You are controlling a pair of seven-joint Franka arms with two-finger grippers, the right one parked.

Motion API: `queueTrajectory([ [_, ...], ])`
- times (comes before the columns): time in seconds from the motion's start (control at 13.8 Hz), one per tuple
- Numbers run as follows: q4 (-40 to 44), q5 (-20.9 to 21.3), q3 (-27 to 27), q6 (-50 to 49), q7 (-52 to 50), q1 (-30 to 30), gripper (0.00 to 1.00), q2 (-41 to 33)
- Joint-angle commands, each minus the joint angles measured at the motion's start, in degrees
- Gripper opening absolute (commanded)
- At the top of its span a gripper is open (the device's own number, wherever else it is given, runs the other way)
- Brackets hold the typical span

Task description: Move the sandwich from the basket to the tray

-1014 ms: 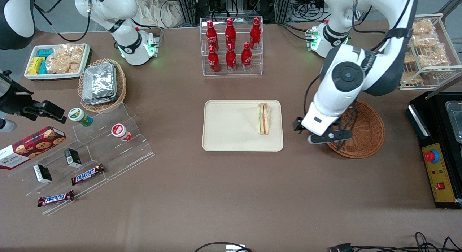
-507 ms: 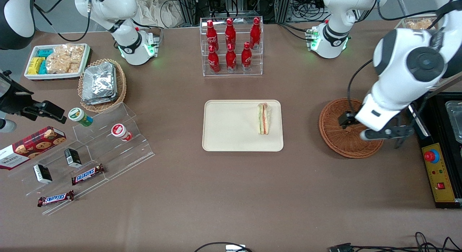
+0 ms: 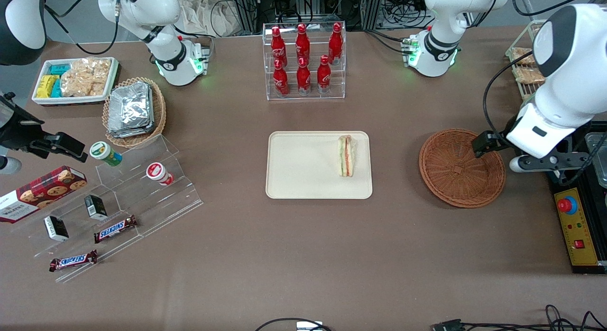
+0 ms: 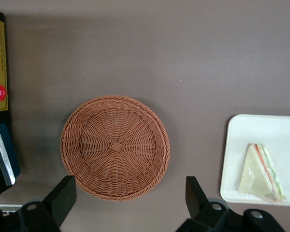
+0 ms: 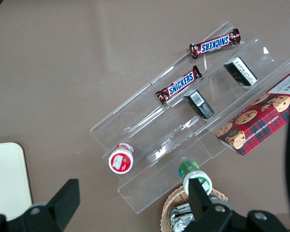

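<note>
— Sandwich (image 3: 346, 155) first: where does it lie?

— On its edge on the tray (image 3: 303, 179), close to the rim that faces the basket (image 3: 462, 168). From my wrist I see the same wedge (image 4: 262, 172) in its clear wrap on the cream tray (image 4: 241, 140), red, orange and green layers showing along one edge.

— And the basket?

— Standing on the brown table (image 3: 284, 255), well apart from the tray, toward my end. Only bare weave (image 4: 115, 146) shows inside it.

— Where is your gripper (image 3: 540, 162)?

— Raised above the table, just beside the basket's rim, between the basket and the black control box (image 3: 576, 236) with the red button. My fingers (image 4: 63, 195) are spread wide with only air between them; through that gap I look straight down onto the basket.

— What else is about?

— A clear rack of red bottles (image 3: 303, 60) farther from the front camera than the tray, and a tan wicker basket of foil packets (image 3: 133, 110) toward the parked arm's end, near a stepped clear stand with Snickers bars (image 3: 115, 229).
</note>
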Motion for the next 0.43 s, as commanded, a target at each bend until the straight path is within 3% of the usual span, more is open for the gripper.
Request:
queueTrajectory([
  [0.0,1.5,-1.3,-0.8,-3.3,4.9,2.2,1.0,-2.5],
  [0.36,1.4,-2.2,-0.9,-5.2,7.8,3.6,1.0,-4.2],
])
